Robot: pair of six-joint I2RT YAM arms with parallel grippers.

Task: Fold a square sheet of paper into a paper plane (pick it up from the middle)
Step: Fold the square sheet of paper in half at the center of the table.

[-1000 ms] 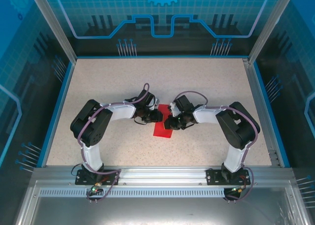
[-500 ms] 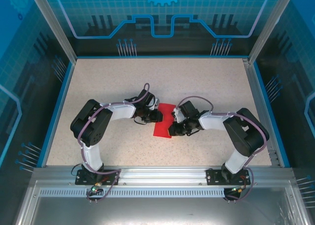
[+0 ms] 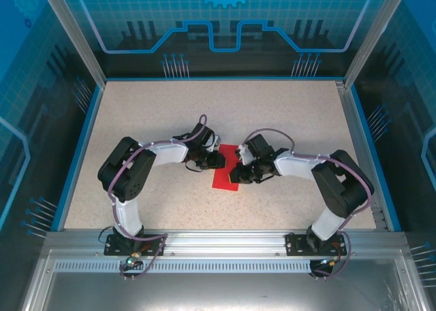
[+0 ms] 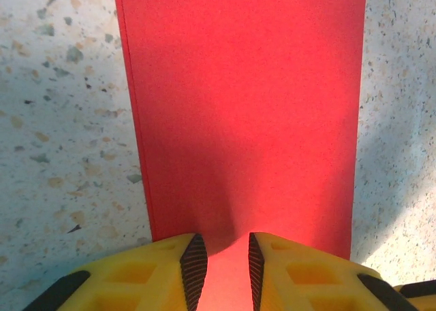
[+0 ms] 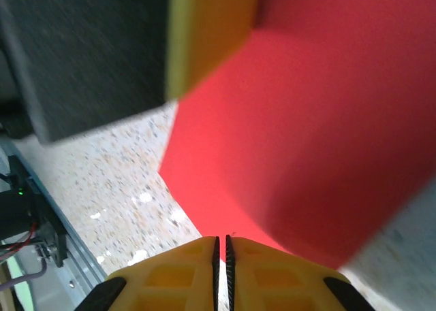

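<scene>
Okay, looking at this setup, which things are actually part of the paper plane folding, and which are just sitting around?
Part of the job:
red sheet of paper, already folded narrow
left tool, resting on the paper
right tool, at the paper's edge

Just there:
speckled table
blue-lit enclosure walls
metal rail by the arm bases

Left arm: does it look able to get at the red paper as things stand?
Probably yes. The left hand sits at the near edge of the paper, fingers apart over the red, with bare sheet ahead. The right hand looks nearly shut just above another edge, so it shouldn't block.
</scene>
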